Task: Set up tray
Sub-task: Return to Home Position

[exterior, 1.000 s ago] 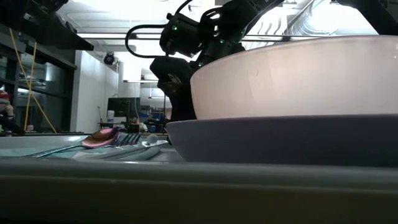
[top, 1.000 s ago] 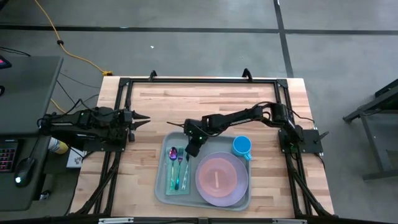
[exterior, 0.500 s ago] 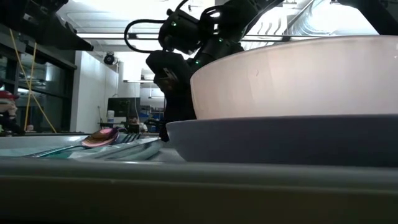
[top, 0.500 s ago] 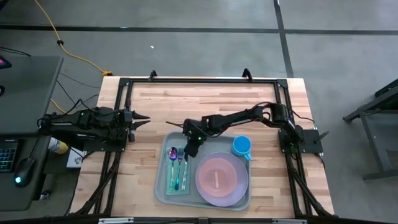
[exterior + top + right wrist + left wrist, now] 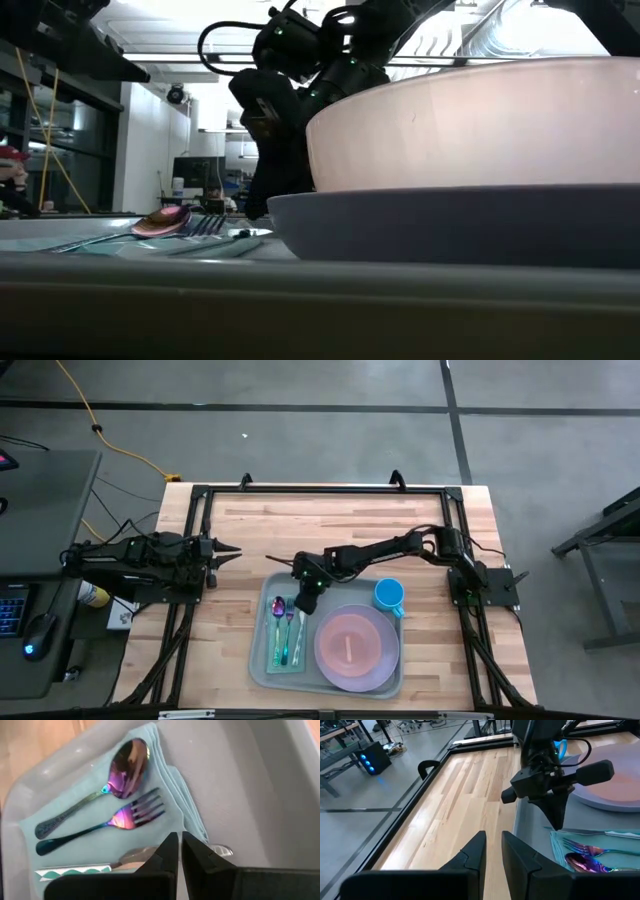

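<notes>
The pale grey-green tray (image 5: 256, 660) lies on the table's near middle. Its left part holds a teal napkin (image 5: 284, 652) with a rainbow spoon (image 5: 127, 762) and fork (image 5: 135, 815) on top. A knife (image 5: 222, 851) lies along the napkin's right edge. On the tray's right part, a pink bowl (image 5: 350, 648) sits on a lilac plate (image 5: 326, 660). My right gripper (image 5: 304, 603) is shut and points down over the knife (image 5: 590, 831). My left gripper (image 5: 232, 550) waits, slightly open, at the table's left side. My right gripper (image 5: 178, 840) comes from above, shut, with its fingertips over the middle of the knife, which lies flat across them on the napkin's edge. My own fingers hide the spot, so I cannot tell whether they touch it.
A blue cup (image 5: 389, 596) stands at the tray's far right corner, close to my right arm. Bare wood lies between my left gripper and the tray. A black frame (image 5: 320, 488) runs around the table's edges.
My right gripper has shifted a little toward the table's left, staying shut above the tray's far left part. In the low view the knife has shifted on the napkin's edge.
</notes>
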You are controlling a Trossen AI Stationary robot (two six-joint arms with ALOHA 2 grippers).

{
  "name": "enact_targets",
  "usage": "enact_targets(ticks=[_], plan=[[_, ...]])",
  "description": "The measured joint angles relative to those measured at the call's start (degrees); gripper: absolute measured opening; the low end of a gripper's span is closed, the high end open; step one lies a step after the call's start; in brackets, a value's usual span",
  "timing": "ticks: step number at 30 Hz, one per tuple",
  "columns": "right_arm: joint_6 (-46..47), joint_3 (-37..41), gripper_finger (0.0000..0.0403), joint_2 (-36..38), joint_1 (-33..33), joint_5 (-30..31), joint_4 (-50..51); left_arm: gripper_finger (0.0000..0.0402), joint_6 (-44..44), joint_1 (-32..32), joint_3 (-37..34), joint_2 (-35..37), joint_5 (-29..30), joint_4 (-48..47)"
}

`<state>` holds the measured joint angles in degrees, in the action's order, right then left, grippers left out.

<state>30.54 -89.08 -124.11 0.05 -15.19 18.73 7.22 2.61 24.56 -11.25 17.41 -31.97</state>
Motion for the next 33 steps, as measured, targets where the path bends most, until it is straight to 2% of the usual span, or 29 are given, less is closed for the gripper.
enact_targets(ticks=[8, 14, 21, 27, 33], plan=[[-0.6, 0.0, 0.0, 0.2, 0.0, -1.7, -3.2, 0.009, 0.0, 0.0, 0.0, 0.0, 0.0, 0.0], [-0.5, -0.1, 0.0, 3.1, -0.1, 0.4, -4.0, 0.009, 0.0, 0.0, 0.0, 0.0, 0.0, 0.1], [2.6, -0.1, 0.0, 5.9, 0.6, -1.3, 2.7, 0.009, -0.5, 0.0, 0.0, 0.0, -0.3, 0.1], [0.4, -0.1, 0.0, 12.5, 2.9, 6.6, 11.0, 0.009, -1.5, 0.0, 0.0, 0.2, -0.5, 0.2], [-2.4, -0.1, 0.0, 22.1, 5.9, 14.6, 18.5, 0.009, -3.2, 0.0, 0.0, 0.2, -2.5, -0.2]])
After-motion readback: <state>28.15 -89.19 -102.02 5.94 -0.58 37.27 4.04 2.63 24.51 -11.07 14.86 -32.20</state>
